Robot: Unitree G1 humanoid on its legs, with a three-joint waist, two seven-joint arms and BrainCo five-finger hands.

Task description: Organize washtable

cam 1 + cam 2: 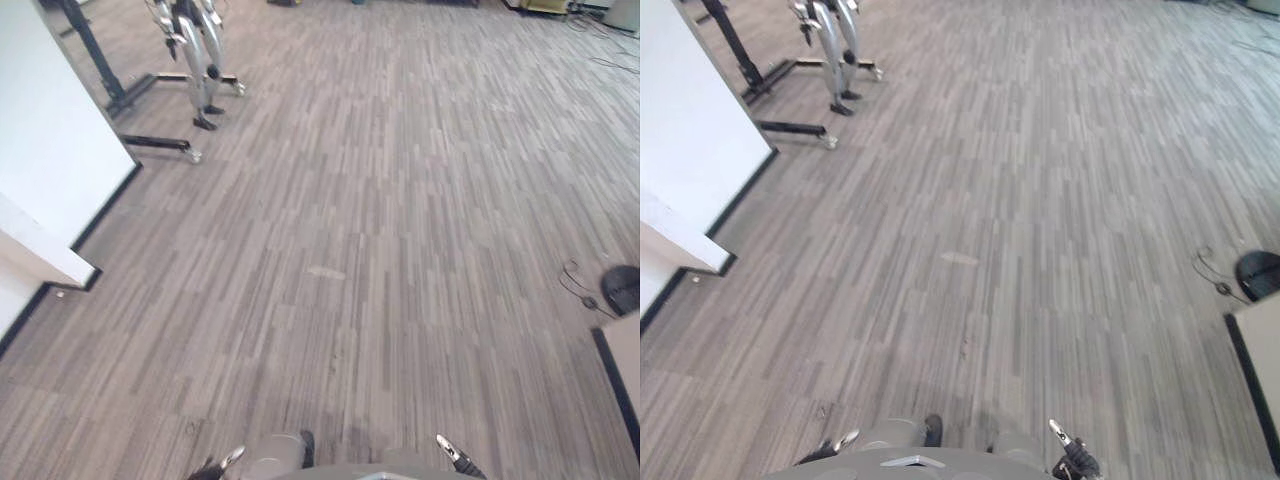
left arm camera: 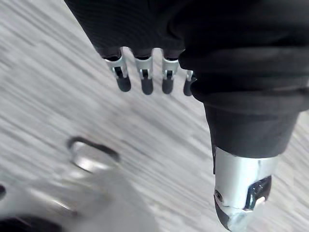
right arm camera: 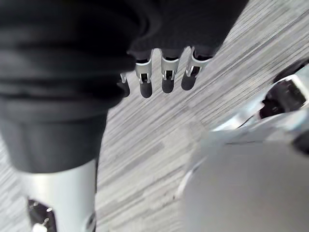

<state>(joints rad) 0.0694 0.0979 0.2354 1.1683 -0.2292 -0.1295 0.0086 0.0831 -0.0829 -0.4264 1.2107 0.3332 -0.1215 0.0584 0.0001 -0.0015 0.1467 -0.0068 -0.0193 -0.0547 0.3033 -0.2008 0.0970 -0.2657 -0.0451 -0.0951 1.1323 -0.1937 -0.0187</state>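
Grey striped flooring [image 1: 380, 250] spreads ahead of the head camera. A white panel with a black base [image 1: 50, 150] stands at the left. Beyond it is a black wheeled stand [image 1: 150, 100] carrying silver machinery. At the right edge we see a pale slab corner with a dark border [image 1: 622, 365], and just beyond it a dark rounded object [image 1: 622, 288] on the floor. We cannot tell whether that corner belongs to the washtable. No toiletries or other things to tidy can be made out near it.

The left hand [image 2: 145, 82] hangs at the robot's side over the floor, its fingers loose and parted, holding nothing. The right hand [image 3: 166, 79] hangs likewise, relaxed and empty.

We judge this to be a moment of walking or turning, not of handling. It fits equally an approach to the counter and a departure from it once the counter is tidied. To do either well, we keep both hands slack and close to the body. We steer well apart from the panel's corner and the stand's wheeled feet, and we hold the gaze toward whatever the path leads to.
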